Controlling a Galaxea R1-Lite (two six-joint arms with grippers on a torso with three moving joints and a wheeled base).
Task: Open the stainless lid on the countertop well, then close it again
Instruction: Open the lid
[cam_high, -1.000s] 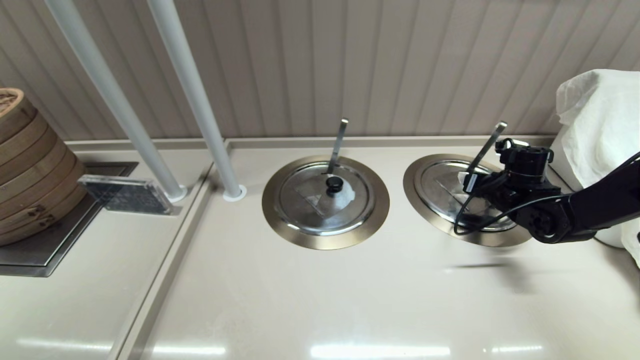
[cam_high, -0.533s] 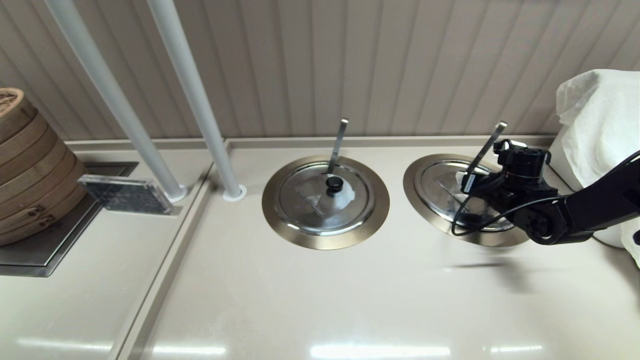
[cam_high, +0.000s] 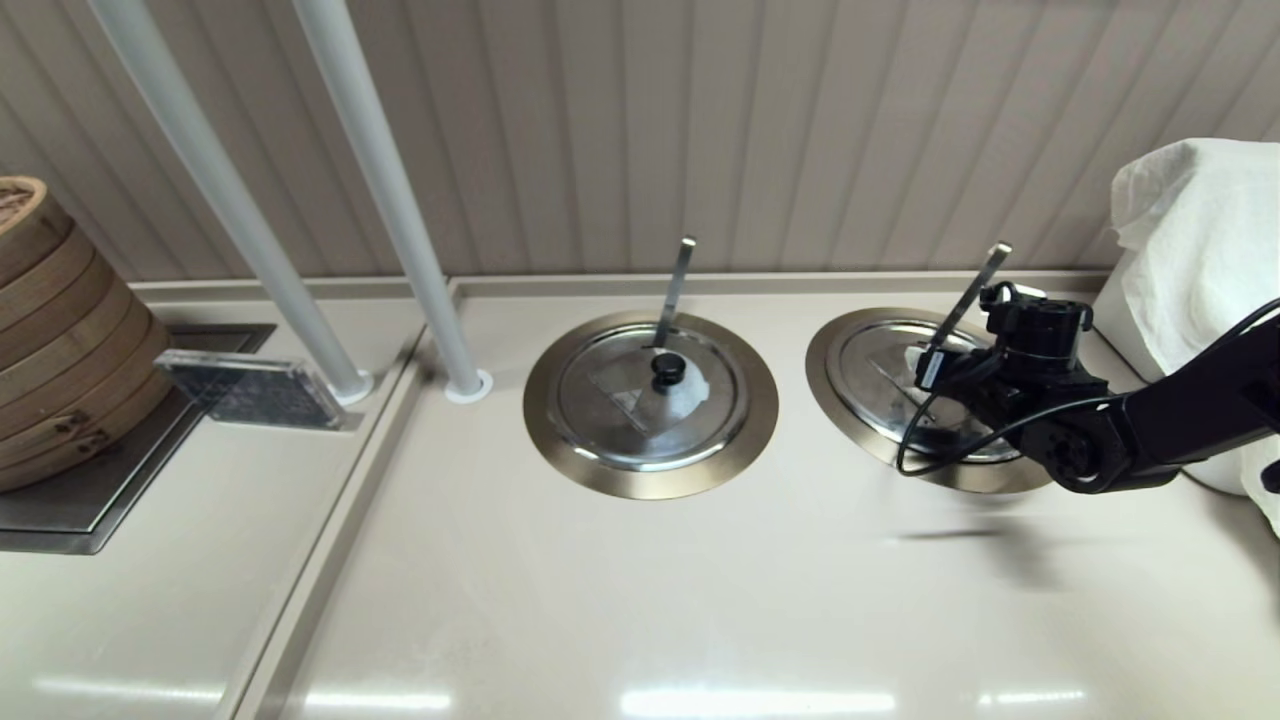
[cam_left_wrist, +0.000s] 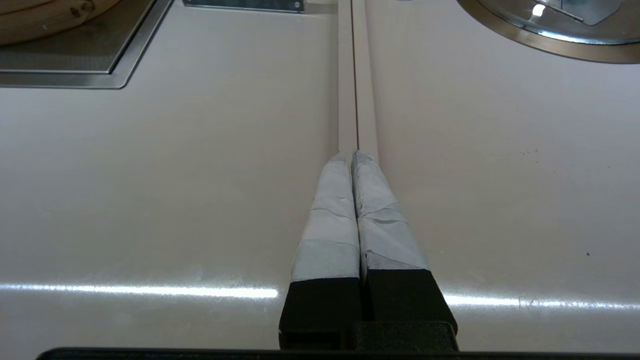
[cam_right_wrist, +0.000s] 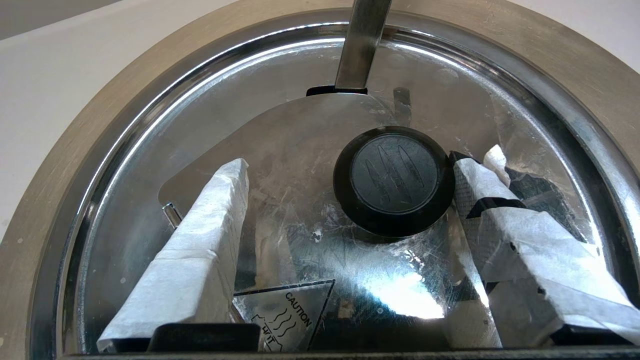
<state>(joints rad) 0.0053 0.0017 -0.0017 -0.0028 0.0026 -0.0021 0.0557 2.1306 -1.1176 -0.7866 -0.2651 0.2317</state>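
Note:
The stainless lid (cam_high: 880, 375) sits flat in the countertop well, whose bronze-steel ring (cam_high: 825, 375) shows at the right of the head view. A flat steel utensil handle (cam_high: 975, 285) slants up through the lid's far edge. My right arm's wrist (cam_high: 1040, 350) hangs over the lid and hides its knob there. In the right wrist view the right gripper (cam_right_wrist: 352, 162) is open just above the lid (cam_right_wrist: 300, 150). The black knob (cam_right_wrist: 395, 177) lies between the taped fingers, close to one fingertip (cam_right_wrist: 472, 175). My left gripper (cam_left_wrist: 350, 155) is shut and empty over a counter seam.
A twin lid (cam_high: 640, 400) with a near-upright handle (cam_high: 677, 285) sits in its own ring (cam_high: 560, 440) mid-counter. Two slanted grey poles (cam_high: 400, 220) stand to its left. Bamboo steamers (cam_high: 50, 330) are far left. A white cloth bundle (cam_high: 1200, 240) is far right.
My right wrist has crept a little to the left and toward the front over the lid. The lid and its handle have not moved.

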